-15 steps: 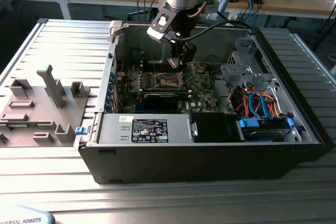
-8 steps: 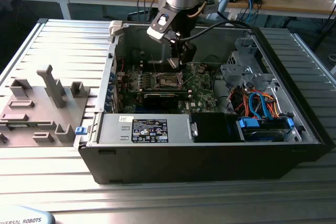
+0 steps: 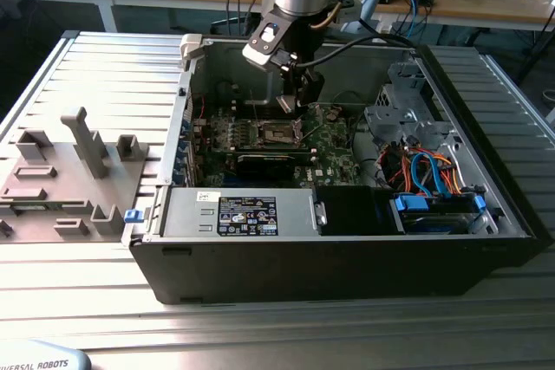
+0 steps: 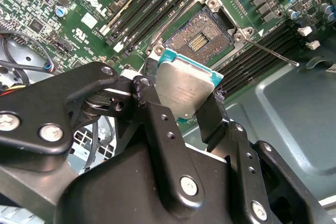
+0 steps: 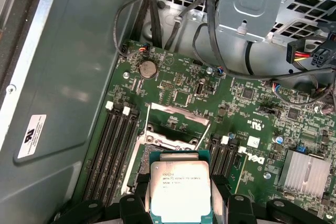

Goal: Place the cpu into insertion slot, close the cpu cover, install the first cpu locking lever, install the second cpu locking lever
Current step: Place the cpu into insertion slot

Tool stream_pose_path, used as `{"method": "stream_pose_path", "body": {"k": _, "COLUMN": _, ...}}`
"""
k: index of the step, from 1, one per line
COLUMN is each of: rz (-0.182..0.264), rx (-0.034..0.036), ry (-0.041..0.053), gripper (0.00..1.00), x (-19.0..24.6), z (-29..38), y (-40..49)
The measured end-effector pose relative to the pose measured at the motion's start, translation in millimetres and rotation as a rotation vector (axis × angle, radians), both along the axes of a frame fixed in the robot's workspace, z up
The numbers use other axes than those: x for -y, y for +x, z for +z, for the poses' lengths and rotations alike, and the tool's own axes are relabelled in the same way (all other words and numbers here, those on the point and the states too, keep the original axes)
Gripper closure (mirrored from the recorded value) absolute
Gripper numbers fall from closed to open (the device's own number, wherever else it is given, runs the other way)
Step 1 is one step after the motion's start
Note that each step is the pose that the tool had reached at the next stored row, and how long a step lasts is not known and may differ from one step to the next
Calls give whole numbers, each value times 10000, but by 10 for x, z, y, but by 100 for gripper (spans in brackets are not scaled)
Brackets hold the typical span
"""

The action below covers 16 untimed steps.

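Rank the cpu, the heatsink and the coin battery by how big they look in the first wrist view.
1. cpu, though it is held nearest the camera, which enlarges it.
2. heatsink.
3. coin battery.

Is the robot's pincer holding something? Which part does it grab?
Yes, the pincer pinches the cpu by two opposite edges.

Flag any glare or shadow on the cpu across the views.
Second wrist view: soft sheen across the cpu lid. First wrist view: cpu evenly lit, pale reflections on the case wall. Exterior view: insertion slot dim, no glare.
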State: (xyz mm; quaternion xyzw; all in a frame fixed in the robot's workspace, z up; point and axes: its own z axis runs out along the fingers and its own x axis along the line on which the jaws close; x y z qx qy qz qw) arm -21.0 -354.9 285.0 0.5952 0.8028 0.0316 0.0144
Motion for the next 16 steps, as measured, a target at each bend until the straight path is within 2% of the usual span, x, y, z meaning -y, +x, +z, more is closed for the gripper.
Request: {"method": "stream_pose_path", "body": {"k": 16, "rz": -73, "rx": 0, "ry": 0, "gripper": 46, "x": 0, "z": -1, "y": 0}}
